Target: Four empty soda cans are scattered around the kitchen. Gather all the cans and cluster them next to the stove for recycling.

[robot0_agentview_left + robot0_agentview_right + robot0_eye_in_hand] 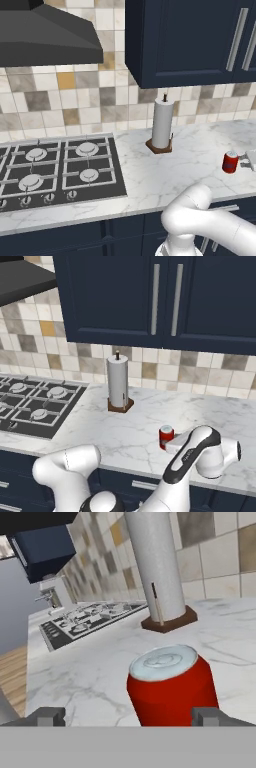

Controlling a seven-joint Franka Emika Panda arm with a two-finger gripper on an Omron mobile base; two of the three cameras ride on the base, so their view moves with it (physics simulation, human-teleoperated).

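While the arm bends low over the marble counter (165, 175), hand (130, 716) released, fingers (207, 716) astride the red soda can (170, 689)

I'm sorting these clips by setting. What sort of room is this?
A simulated home kitchen: a black gas stove set into a white marble counter, navy cabinets above a mosaic tile backsplash, and a paper towel roll on the counter.

Plainly a home kitchen: black gas stove (55, 170) set into a white marble surface (200, 150), dark hood (45, 35) above, navy cabinets (150, 301), mosaic tile wall (75, 100), paper towel roll (118, 382) beyond the hand.
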